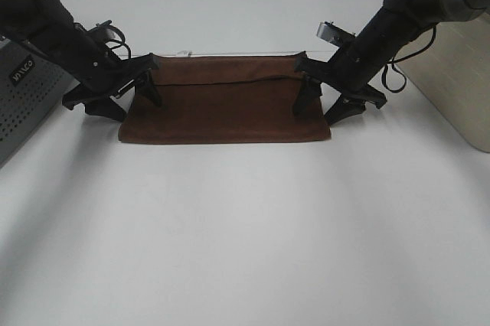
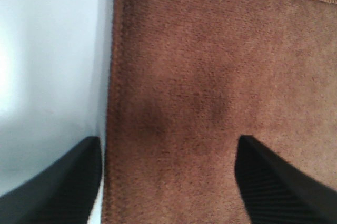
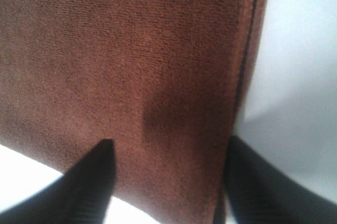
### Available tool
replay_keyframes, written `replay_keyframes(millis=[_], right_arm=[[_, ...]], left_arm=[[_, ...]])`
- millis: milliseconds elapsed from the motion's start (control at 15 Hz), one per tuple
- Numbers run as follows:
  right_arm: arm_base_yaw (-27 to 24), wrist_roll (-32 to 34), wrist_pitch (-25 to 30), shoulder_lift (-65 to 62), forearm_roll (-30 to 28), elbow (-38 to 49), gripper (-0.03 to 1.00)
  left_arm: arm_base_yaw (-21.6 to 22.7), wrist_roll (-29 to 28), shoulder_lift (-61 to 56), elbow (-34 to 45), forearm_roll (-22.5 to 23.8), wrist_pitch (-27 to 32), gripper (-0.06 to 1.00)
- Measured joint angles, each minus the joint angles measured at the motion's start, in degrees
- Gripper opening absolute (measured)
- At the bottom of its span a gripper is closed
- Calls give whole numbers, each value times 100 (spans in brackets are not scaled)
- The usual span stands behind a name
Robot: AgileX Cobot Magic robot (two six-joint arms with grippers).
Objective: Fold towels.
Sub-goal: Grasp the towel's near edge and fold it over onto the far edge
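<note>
A dark reddish-brown towel (image 1: pixel 226 104) lies flat, apparently folded once, toward the far middle of the white worktop (image 1: pixel 245 226). The left gripper (image 1: pixel 136 108) and right gripper (image 1: pixel 318 112) each straddle a short end, jaws spread, one finger over cloth and one over bare worktop. For a neat fold, both should pinch matching corners and lift together. Both arms slope down inward from the worktop's far sides.

Reddish-brown fuzzy towel (image 1: pixel 226 112) lies flat, folded over, long side left-right, mid-scene toward far side; hemmed edge visible.
</note>
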Motion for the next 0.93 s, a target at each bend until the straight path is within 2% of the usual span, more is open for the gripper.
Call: replay_keyframes(millis=[67,267,333,533,667,933], right_arm=[[0,0,-34,57,52,0,48],[0,34,-80,92,11,0,3],[0,80,-80,92,-34,0,0],[0,264,223,-132,-350,0,0],[6,286,384,-435,-372,344,0],[6,126,-223,-1513,-195,2435,0]], left_arm=[[-23,0,80,-109,6,223,59],[-23,0,143,-115,23,464,8],[-23,0,143,-115,29,533,2],[-23,0,29,-69,166,756,1],[-40,-6,-350,264,281,791,1],[-206,0,-1364,2068,309,304,1]])
